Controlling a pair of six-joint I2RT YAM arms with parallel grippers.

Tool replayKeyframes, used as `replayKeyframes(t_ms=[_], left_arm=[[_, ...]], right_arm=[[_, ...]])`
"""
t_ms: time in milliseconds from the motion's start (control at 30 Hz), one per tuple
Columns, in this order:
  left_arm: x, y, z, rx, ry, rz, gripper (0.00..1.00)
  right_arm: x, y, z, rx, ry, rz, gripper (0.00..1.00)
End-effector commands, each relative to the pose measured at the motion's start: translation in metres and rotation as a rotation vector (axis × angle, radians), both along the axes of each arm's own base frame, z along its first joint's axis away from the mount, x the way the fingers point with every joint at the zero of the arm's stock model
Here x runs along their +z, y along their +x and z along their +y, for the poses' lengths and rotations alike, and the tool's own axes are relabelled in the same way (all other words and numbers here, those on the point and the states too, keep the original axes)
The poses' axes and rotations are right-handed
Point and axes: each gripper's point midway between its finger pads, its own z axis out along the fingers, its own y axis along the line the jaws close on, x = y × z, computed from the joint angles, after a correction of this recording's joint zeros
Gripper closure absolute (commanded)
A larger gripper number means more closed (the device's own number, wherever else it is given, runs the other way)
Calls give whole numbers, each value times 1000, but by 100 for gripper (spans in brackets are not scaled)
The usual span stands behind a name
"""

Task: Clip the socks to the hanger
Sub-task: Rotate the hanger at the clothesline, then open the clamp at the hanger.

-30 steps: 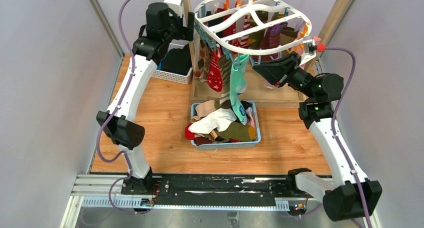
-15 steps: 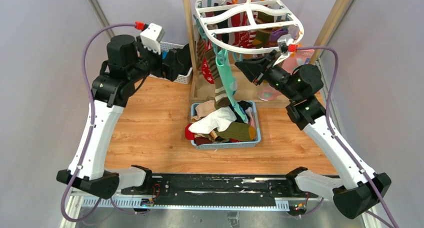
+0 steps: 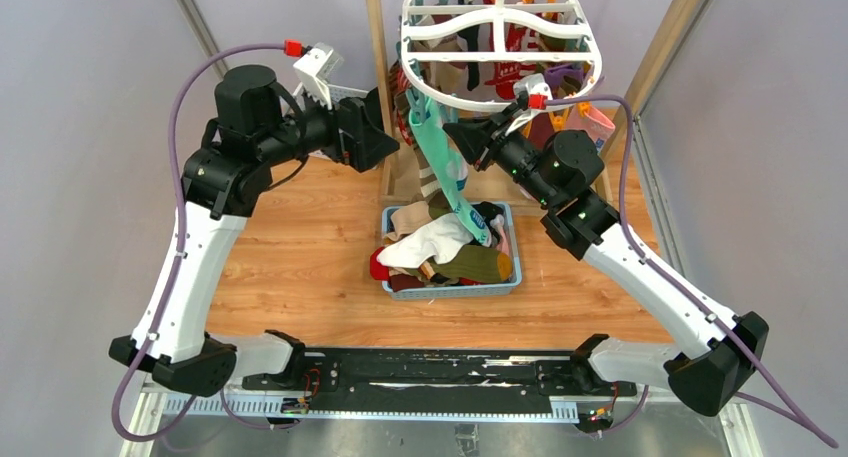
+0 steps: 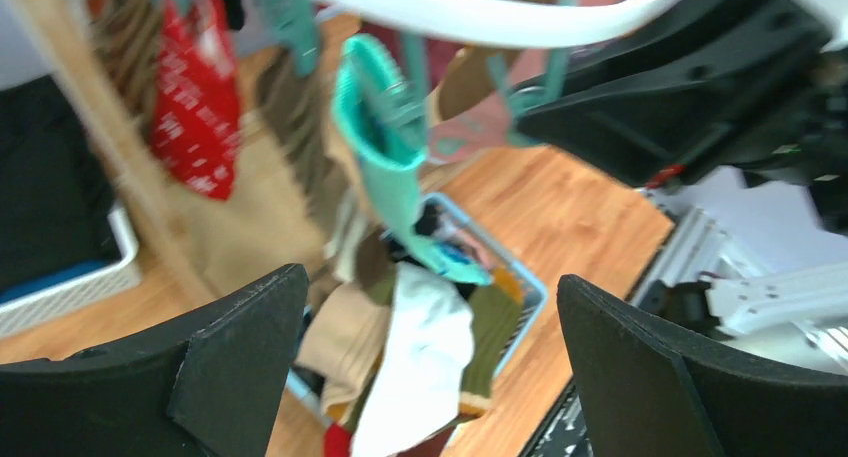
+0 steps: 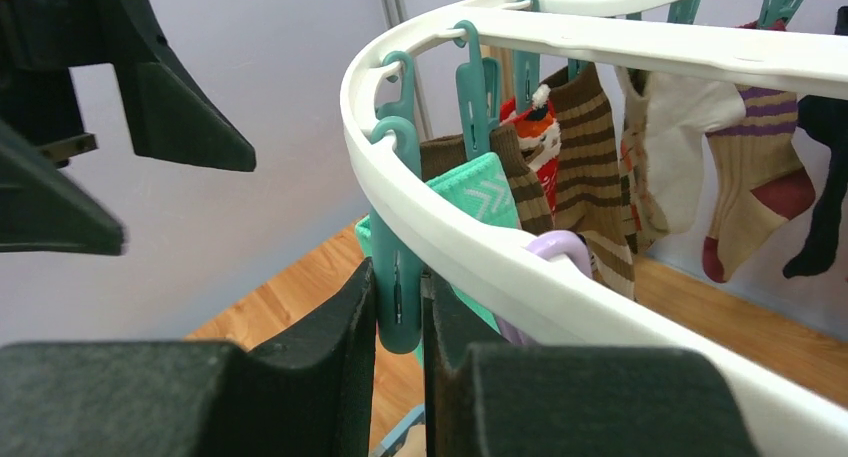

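Clipping step: right claw (image 5: pixel 400 307) is squeezing a teal clothespin (image 5: pixel 397 267) on the hanger (image 5: pixel 500 267) beside the cuff of the mint sock (image 5: pixel 480 192); left claw (image 4: pixel 430 287) is hanging wide open, empty. Next, probably: releasing gently.

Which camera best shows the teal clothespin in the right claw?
Right wrist: the teal clothespin hangs sharp and close from the hanger rim, pinched in the right claw. In top external it is lost at the claw's tip. Left wrist shows only blurred teal pegs near the mint sock.
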Motion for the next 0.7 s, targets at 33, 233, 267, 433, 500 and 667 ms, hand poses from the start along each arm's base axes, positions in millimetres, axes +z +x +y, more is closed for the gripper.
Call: replayKeyframes(t_ms=[33, 233, 267, 433, 500, 667], left_arm=[[45, -16, -44, -142, -161, -18, 0], [57, 2, -72, -163, -249, 6, 0], [57, 4, -77, -170, -250, 12, 0], [53, 1, -94, -202, -246, 28, 2], [51, 1, -99, -208, -243, 34, 4], [55, 7, -101, -193, -244, 10, 9]], right_arm=[[26, -1, -8, -77, 42, -52, 100], [29, -3, 1, -72, 53, -44, 100], [28, -3, 3, -70, 52, -41, 100], [28, -4, 11, -58, 50, -34, 100], [28, -5, 12, -54, 51, -33, 100], [27, -5, 15, -51, 44, -29, 100]])
